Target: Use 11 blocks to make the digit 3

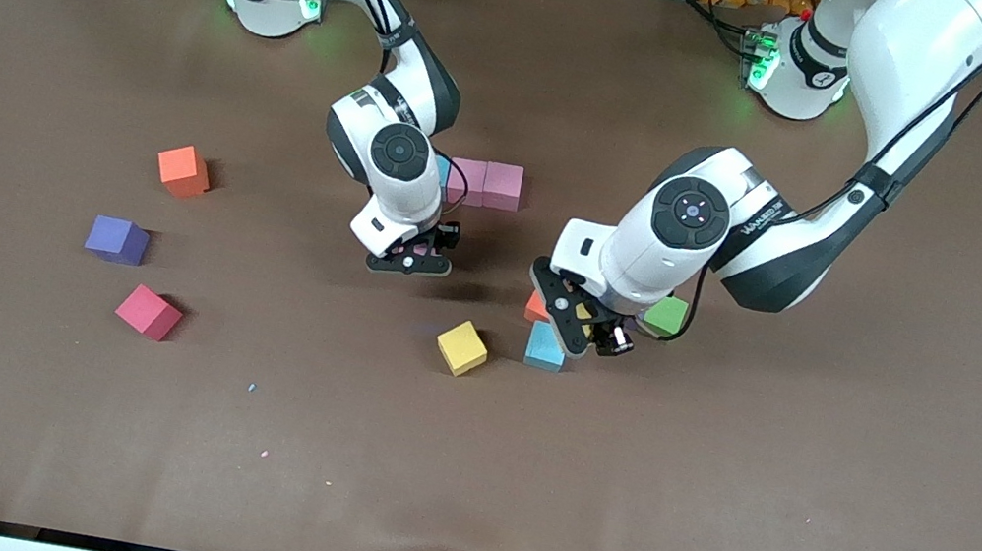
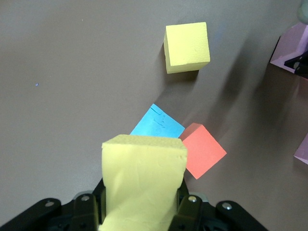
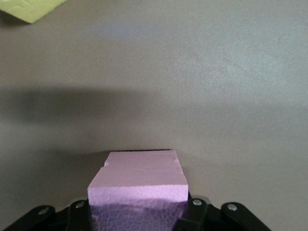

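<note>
a pink foam cube point(image 3: 139, 180) is gripped by the closed fingers of the right gripper point(image 1: 410, 259) above the brown worktop point(image 1: 711, 512), while a yellow foam cube point(image 2: 142, 180) is clamped in the left gripper point(image 1: 587, 327) over a light blue foam cube point(image 1: 545, 348).

The row of blocks point(image 1: 494, 184) lies mid-table, farthest from the front camera. The right gripper point(image 1: 410, 256) hangs over bare table just nearer than that row, clamped on the first held block point(image 3: 139, 178). The left gripper point(image 1: 591, 332), clamped on the second held block point(image 2: 142, 178), hangs over a close pair of blocks point(image 1: 545, 348). A spare cube point(image 1: 666, 315) sits just beside that pair toward the left arm's end. A lone block point(image 1: 461, 347) sits near the pair toward the right arm's end. Well apart at the right arm's end lie the farthest block point(image 1: 183, 170), the middle block point(image 1: 117, 240) and the nearest block point(image 1: 149, 312).
</note>
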`<state>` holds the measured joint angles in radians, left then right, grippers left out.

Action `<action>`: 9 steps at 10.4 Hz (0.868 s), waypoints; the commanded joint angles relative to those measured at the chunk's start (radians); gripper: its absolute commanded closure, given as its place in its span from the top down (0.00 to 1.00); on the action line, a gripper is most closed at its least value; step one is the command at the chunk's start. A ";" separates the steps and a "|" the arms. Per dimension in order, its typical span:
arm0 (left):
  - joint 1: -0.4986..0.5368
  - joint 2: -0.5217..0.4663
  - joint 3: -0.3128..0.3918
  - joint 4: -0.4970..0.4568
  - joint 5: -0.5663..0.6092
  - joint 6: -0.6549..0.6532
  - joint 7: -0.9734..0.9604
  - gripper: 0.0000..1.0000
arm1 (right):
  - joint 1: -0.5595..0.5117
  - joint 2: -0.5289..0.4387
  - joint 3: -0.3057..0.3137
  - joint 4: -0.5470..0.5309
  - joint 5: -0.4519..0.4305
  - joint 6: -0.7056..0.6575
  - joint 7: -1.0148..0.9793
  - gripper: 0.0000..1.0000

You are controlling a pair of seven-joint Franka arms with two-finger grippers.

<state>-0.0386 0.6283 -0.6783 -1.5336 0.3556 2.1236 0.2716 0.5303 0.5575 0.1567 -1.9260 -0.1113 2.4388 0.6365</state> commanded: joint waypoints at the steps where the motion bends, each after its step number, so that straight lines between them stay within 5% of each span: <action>1: 0.008 -0.005 -0.003 0.007 -0.024 -0.016 0.005 0.00 | 0.010 -0.010 -0.005 -0.050 0.015 0.054 0.012 0.21; 9: 0.013 -0.002 -0.003 0.006 -0.049 -0.016 0.006 0.00 | 0.010 -0.022 -0.005 -0.061 0.013 0.002 0.008 0.21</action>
<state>-0.0292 0.6289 -0.6778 -1.5335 0.3464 2.1227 0.2716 0.5303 0.5525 0.1567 -1.9497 -0.1113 2.4585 0.6365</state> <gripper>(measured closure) 0.449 0.419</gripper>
